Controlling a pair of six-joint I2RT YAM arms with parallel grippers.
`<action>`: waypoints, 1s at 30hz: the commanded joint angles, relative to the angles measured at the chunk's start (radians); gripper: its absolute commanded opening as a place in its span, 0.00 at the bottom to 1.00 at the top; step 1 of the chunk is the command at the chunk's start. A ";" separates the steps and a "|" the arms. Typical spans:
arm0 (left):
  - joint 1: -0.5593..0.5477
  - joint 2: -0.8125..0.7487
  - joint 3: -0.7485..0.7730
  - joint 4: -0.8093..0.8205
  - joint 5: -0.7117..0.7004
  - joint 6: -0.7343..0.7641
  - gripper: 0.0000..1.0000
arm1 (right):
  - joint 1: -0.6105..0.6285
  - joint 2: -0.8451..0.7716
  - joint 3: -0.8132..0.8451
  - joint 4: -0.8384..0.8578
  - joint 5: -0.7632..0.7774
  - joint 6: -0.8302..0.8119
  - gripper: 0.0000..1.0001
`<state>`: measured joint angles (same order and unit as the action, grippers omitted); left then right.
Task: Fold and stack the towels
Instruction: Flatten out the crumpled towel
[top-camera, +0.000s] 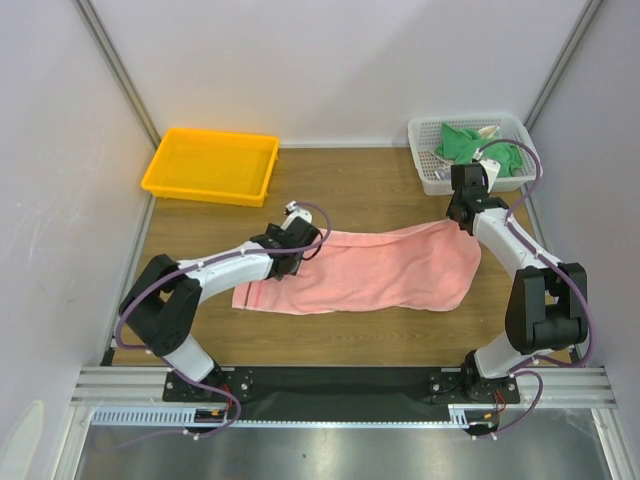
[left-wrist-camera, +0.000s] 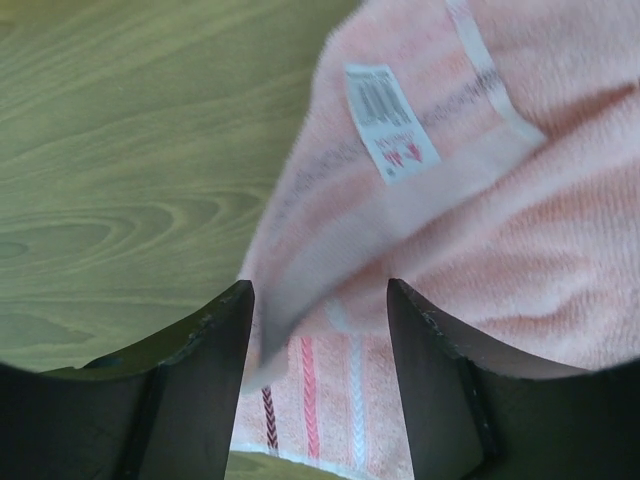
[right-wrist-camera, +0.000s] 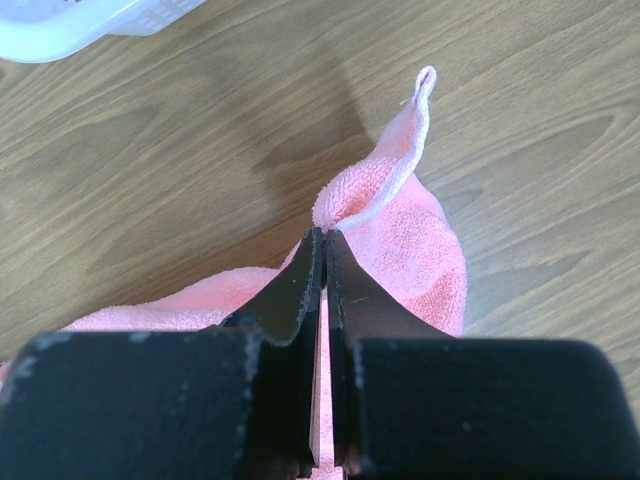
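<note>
The right pincer (right-wrist-camera: 322, 238) is clenched on a puckered corner of the salmon-pink towel (right-wrist-camera: 410, 240), whose looped terry pile is stretched from it toward the left pincer (left-wrist-camera: 320, 292) across the wood-grain table (right-wrist-camera: 520, 150). The left pincer is held apart, its dark curved jaws set either side of a folded hem bearing woven stripes and a white printed label (left-wrist-camera: 388, 122).

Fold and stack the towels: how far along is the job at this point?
Done: nothing that shows; no folded towel, no stack. In hand: the pink towel lies spread on the table, the right gripper shut on its far right corner, the left gripper open astride its left end. Left: fold it, then the green towel in the white basket, and stack them.
</note>
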<state>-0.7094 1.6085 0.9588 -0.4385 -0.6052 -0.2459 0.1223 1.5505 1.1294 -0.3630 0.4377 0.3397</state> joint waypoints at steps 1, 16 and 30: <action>0.050 -0.015 0.049 0.035 -0.059 -0.030 0.61 | -0.004 0.010 0.026 0.027 0.013 0.007 0.00; 0.175 0.007 0.015 0.273 0.059 0.009 0.30 | -0.004 0.065 0.067 0.027 0.009 0.012 0.00; 0.407 -0.146 -0.127 0.216 0.059 -0.285 0.00 | -0.029 0.086 0.089 -0.030 0.075 -0.002 0.00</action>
<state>-0.3355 1.5429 0.8562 -0.2119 -0.5354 -0.4332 0.1036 1.6478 1.1793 -0.3820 0.4583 0.3393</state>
